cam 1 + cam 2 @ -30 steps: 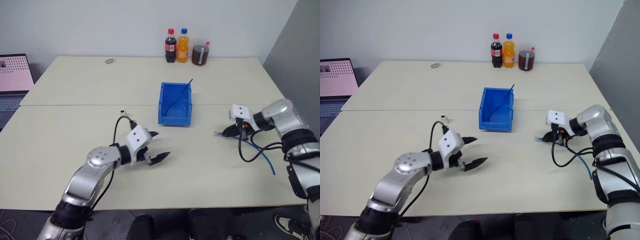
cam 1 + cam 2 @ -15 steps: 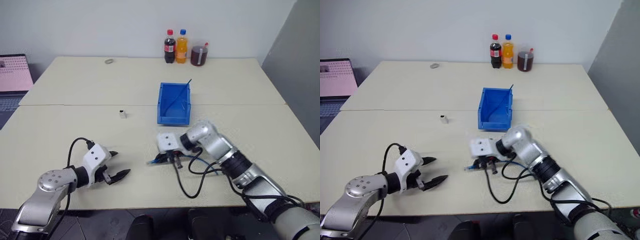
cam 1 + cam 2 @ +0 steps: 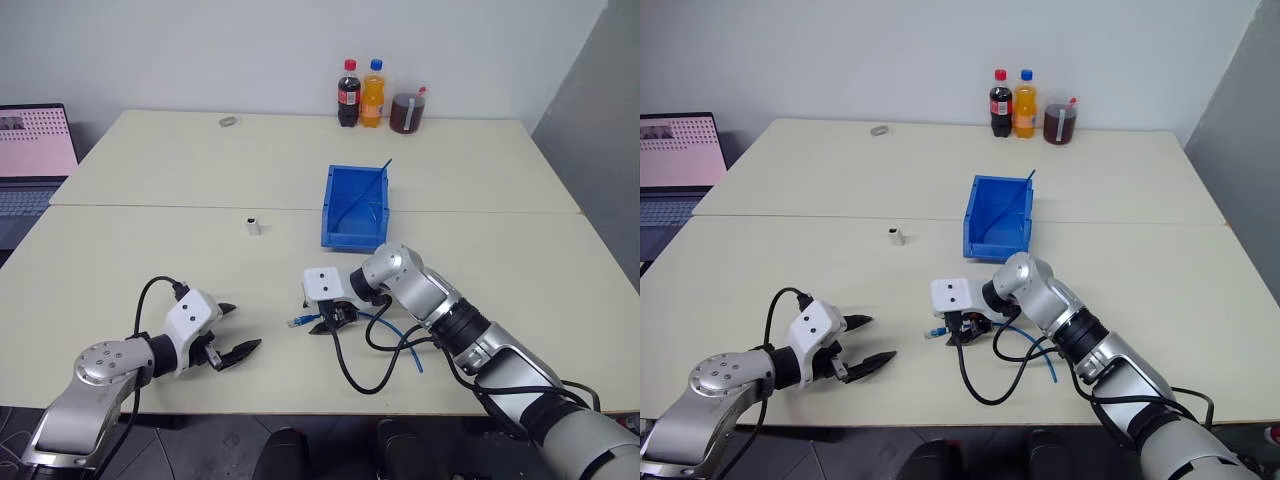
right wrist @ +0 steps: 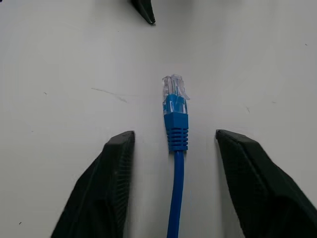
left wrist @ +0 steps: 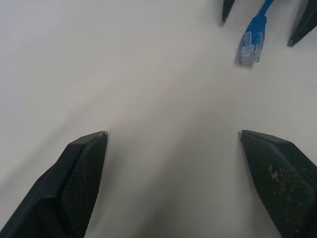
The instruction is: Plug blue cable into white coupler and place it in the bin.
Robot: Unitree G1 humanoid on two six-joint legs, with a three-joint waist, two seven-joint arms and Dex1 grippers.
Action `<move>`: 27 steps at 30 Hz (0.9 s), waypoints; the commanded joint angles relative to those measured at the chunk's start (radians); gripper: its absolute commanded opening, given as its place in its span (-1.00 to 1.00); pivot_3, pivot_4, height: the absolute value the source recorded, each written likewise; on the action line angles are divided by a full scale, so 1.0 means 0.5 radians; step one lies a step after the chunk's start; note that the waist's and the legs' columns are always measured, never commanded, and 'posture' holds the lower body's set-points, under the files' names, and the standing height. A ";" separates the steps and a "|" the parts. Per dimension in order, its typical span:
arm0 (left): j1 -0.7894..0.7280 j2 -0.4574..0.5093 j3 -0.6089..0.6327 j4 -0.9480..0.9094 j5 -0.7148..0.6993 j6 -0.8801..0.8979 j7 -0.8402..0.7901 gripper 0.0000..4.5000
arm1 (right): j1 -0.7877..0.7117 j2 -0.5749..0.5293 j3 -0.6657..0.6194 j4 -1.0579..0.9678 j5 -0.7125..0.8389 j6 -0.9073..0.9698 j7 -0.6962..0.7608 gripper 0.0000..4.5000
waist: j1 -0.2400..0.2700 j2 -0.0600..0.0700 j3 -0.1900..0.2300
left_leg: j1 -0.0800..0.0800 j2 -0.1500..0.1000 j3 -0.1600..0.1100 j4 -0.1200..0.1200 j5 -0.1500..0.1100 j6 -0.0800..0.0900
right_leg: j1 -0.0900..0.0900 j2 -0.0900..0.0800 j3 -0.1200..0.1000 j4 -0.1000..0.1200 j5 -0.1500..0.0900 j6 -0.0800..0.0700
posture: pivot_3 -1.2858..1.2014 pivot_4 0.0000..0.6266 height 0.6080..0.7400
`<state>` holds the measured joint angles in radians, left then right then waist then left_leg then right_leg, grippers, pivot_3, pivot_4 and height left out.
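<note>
The blue cable (image 4: 175,148) lies on the desk (image 3: 140,170) a little in from the near edge, about midway along it, its clear plug pointing toward the left side. The right gripper (image 3: 322,325) hangs low over that plug end with its two fingers (image 4: 114,183) spread, one on each side of the cable and touching neither side of it, so the cable rests loose on the surface. From there the cable trails back toward the right, partly tangled under the black loops of wire (image 3: 355,375) that hang from the right arm, which cover part of its run. The left gripper (image 3: 228,330) sits near the near-left corner, fingers wide apart and holding nothing, aimed across the desk at the plug; bare desk lies between them. The white coupler (image 3: 254,226) stands alone near the seam across the middle of the desk, well apart from both grippers and to the left of the bin (image 3: 352,232). The bin sits at mid-desk beyond the right gripper, with a thin dark-blue strand (image 3: 362,190) leaning across it and poking over its far right corner. At the far edge stand a cola bottle (image 3: 347,92), an orange soda bottle (image 3: 372,92) and a jug of dark drink (image 3: 406,107); a small grey object (image 3: 227,122) lies farther left along that edge. A laptop (image 3: 30,160) sits beyond the left edge.
</note>
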<state>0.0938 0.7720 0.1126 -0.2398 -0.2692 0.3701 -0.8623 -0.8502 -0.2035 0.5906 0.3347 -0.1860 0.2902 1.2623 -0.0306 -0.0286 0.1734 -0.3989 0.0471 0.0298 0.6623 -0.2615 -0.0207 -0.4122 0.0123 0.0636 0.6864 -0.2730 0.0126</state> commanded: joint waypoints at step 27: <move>-0.462 -0.145 -0.672 0.233 0.194 0.081 -0.216 0.16 | 1.163 -0.827 -1.018 -2.138 0.973 1.548 -0.712 1.00 | 0.008 -0.002 -0.005 | 0.002 -0.006 -0.001 0.001 0.000 0.000 | 0.012 0.003 0.004 -0.013 -0.002 0.021 | 0.03 -0.52 1.00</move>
<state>-0.1660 0.7130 -0.1515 -0.1458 -0.1979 0.3865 -0.9678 -0.2653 -0.6083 0.1109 -0.7019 0.2795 1.0750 0.9283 -0.0264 -0.0297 0.1707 -0.3977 0.0441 0.0290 0.6630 -0.2617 -0.0206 -0.4063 0.0139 0.0655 0.6797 -0.2739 0.0230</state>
